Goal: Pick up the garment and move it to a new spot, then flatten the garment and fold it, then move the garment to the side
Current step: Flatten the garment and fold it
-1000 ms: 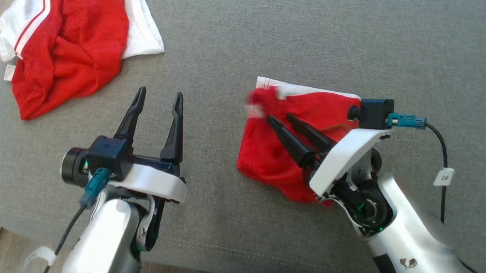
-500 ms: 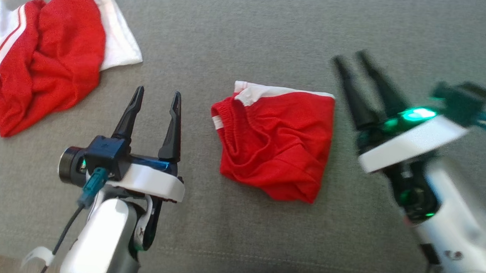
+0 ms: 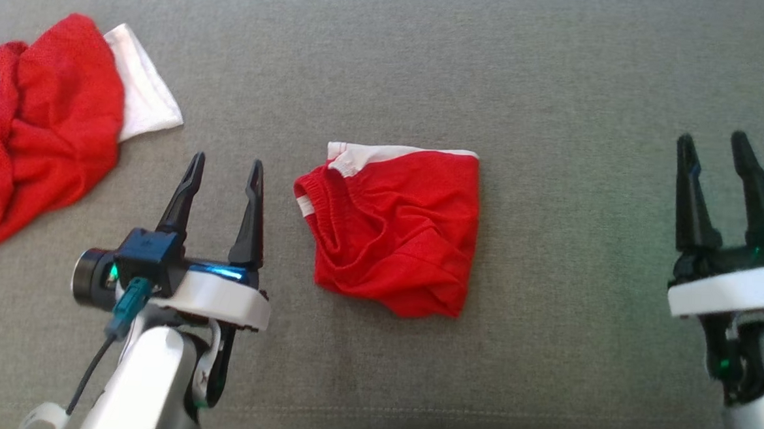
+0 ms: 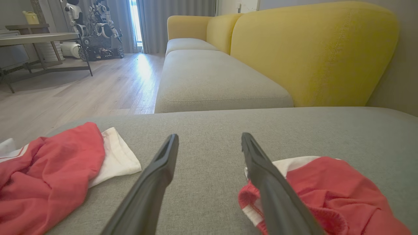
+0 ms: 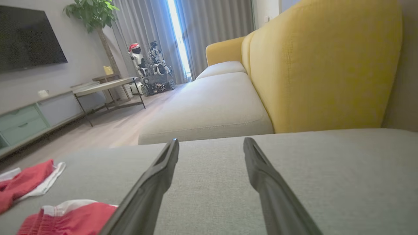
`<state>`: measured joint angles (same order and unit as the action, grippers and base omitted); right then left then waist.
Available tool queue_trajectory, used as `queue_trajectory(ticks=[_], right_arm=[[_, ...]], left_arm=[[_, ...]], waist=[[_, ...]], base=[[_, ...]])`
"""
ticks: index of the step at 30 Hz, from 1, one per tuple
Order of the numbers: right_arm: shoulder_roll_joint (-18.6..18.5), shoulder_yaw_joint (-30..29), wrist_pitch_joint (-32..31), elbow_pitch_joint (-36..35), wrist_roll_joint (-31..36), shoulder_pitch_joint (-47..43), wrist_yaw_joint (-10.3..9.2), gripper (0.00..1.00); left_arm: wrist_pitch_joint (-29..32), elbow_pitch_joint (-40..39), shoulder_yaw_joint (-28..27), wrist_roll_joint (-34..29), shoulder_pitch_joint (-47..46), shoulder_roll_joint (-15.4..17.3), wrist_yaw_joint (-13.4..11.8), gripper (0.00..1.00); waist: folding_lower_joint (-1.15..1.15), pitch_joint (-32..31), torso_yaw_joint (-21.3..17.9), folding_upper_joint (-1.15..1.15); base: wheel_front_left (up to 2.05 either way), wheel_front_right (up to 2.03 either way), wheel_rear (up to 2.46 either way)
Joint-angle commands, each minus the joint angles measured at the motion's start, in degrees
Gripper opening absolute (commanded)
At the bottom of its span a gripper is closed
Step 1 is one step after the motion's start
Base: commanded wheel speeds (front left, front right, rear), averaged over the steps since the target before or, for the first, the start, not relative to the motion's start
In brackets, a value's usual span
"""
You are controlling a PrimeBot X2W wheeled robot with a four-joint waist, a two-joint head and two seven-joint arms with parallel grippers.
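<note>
Grey cushion [image 3: 560,67] under me. Crumpled red-and-white clothes [image 3: 40,131] lie well left of my left gripper [image 3: 226,160]. The folded red garment [image 3: 394,235] sits just right of it, well apart from my right gripper [image 3: 712,137]. Both grippers spread, empty.

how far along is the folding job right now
Done: the red shorts lie folded in a bundle on the grey cushion. In hand: nothing; the left gripper and right gripper are both open, apart from them. Left: likely shifting that bundle to the side; a crumpled red-and-white garment at the far left lies unfolded.
</note>
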<state>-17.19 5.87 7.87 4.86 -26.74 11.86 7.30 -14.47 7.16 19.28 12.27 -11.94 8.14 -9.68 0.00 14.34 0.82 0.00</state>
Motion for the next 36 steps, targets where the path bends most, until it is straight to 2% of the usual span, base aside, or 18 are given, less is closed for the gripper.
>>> queue_trajectory(ticks=[1,6,13,27,28,29,30,36], right_arm=[[0.32,0.32,-0.34,-2.82,1.4,-0.72,0.19,1.0],[2.83,-1.88,-2.15,-7.01,6.91,-4.39,0.19,1.0],[5.09,-3.01,-4.08,-10.16,9.47,-6.74,0.19,1.0],[5.58,-3.39,-5.53,-11.03,11.74,-6.55,0.19,1.0],[5.61,-3.13,-5.8,-10.91,11.82,-6.41,0.19,0.4],[5.61,-3.13,-5.8,-10.91,11.82,-6.41,0.19,0.4],[5.72,-2.87,-5.97,-10.83,11.85,-6.19,0.19,0.0],[5.93,3.24,-6.89,-9.58,11.89,-3.34,0.19,0.0]], left_arm=[[-0.47,-1.78,-2.53,-0.25,-0.82,1.28,-0.67,1.0],[-0.02,-1.94,-2.57,-0.05,0.1,2.05,-0.77,1.0],[0.47,-2.09,-2.37,0.23,0.84,2.49,-1.02,1.0],[0.7,-2.51,-1.84,0.5,0.68,2.76,-1.6,1.0],[0.69,-2.54,-1.79,0.52,0.58,2.77,-1.6,1.0],[0.69,-2.54,-1.79,0.52,0.58,2.77,-1.6,1.0],[0.68,-2.57,-1.73,0.54,0.47,2.76,-1.6,1.0],[0.55,-2.64,-1.31,0.55,-0.46,2.69,-1.48,1.0]], waist=[[0.0,-0.45,-0.45,0.0],[0.0,-1.07,-0.98,0.0],[0.0,-1.27,-1.19,0.0],[0.0,-0.86,-0.5,0.0],[0.0,-0.76,-0.41,0.0],[0.0,-0.76,-0.41,0.0],[0.0,-0.66,-0.3,0.0],[0.0,0.43,0.62,0.0]], base=[[0.0,0.0,0.0],[0.0,0.0,0.0],[0.0,0.0,0.0],[0.0,0.0,0.0],[0.0,0.0,0.0],[0.0,0.0,0.0],[0.0,0.0,0.0],[0.0,0.0,0.0]])
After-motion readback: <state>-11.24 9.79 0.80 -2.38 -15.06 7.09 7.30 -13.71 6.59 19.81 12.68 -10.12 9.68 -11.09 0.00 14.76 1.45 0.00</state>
